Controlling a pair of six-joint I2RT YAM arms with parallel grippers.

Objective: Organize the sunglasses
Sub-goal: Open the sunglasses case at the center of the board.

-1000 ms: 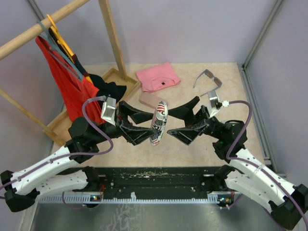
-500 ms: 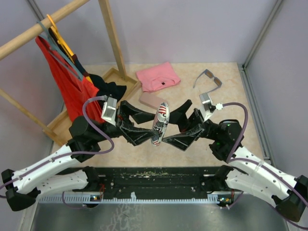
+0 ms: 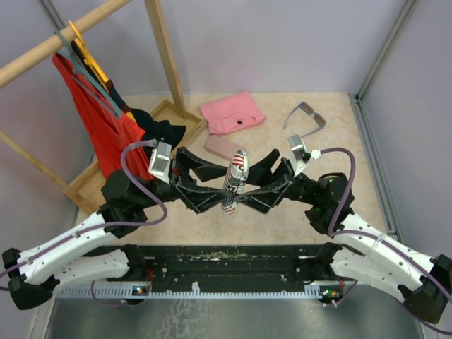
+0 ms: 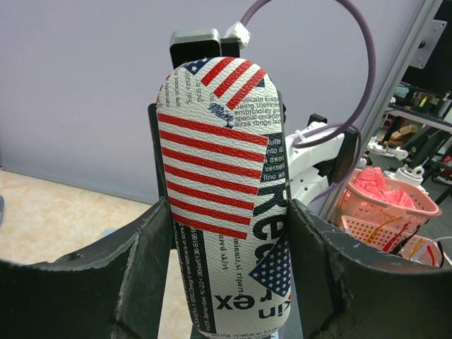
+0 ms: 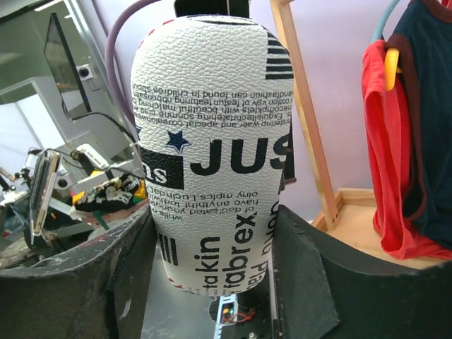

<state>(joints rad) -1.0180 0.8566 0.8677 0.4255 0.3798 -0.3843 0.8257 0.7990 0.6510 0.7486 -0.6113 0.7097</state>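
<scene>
The grey-blue sunglasses (image 3: 305,116) with dark lenses lie unfolded at the table's back right, away from both arms. A flag-patterned oblong case (image 3: 234,178) is held upright above the table's middle. My left gripper (image 3: 227,187) is shut on it from the left, its fingers pressing both sides of the case (image 4: 219,162) in the left wrist view. My right gripper (image 3: 242,186) has come in from the right, and its fingers sit against the sides of the same case (image 5: 212,127). The left gripper (image 4: 229,261) and the right gripper (image 5: 212,261) hold the case's lower part.
A folded pink cloth (image 3: 232,113) lies at the back centre, with a pale pink oblong thing (image 3: 220,146) in front of it. A wooden rack (image 3: 164,53) with hanging red and dark clothes (image 3: 99,120) stands at the left on a wooden tray base (image 3: 92,180).
My right arm moved left until its fingers reached round the flag case, then its jaws closed in on it. The left gripper and the case stayed where they were.
</scene>
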